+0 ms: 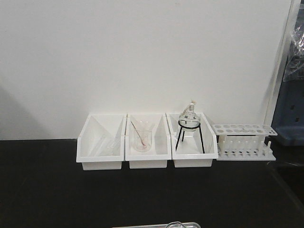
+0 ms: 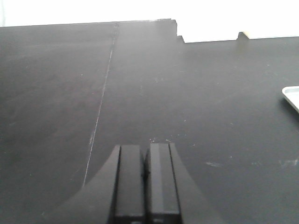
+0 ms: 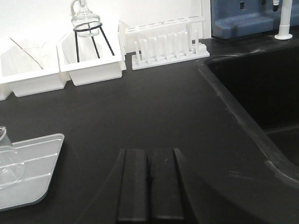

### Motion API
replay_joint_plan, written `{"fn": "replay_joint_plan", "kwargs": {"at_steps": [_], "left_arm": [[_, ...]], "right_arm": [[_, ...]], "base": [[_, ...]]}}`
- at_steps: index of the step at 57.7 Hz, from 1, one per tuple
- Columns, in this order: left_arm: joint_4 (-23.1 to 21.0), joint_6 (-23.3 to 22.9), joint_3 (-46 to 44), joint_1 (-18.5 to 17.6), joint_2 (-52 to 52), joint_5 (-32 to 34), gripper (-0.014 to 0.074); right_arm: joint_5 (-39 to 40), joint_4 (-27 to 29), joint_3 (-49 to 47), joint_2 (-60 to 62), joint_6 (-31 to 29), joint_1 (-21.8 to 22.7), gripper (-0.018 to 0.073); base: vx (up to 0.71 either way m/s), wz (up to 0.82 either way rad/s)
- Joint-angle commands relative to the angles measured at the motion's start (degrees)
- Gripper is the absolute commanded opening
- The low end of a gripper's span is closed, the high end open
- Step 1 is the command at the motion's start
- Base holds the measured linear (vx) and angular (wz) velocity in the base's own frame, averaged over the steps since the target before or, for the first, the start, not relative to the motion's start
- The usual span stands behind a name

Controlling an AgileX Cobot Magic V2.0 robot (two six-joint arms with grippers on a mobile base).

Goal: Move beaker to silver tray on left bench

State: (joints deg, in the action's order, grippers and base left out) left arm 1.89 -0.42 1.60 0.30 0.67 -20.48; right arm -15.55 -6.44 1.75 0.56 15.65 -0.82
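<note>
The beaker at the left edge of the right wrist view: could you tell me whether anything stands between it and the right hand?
Nothing visible does. The beaker already sits on the silver tray, and only bare black bench lies between it and the closed right hand.

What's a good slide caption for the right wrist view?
Right gripper shut and empty above the black bench; beaker already sits on the silver tray at left.

Left gripper (image 2: 145, 182) matte black, flat rectangular fingers, right gripper (image 3: 150, 184) alike
</note>
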Motion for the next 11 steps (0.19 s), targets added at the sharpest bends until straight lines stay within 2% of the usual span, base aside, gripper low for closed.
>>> {"fn": "replay_joint_plan", "kwargs": {"at_steps": [1, 11], "left_arm": [[-0.09, -0.08, 1.59, -0.36, 0.9, 4.42, 0.0001], [-0.09, -0.08, 1.59, -0.36, 0.9, 4.42, 0.0001]], "right_arm": [[4.3, -0.8, 0.66, 1.0, -0.7, 0.39, -0.0006], [4.3, -0.8, 0.66, 1.0, -0.7, 0.39, -0.0006]], "base": [[0.0, 0.0], [0.0, 0.0]]}}
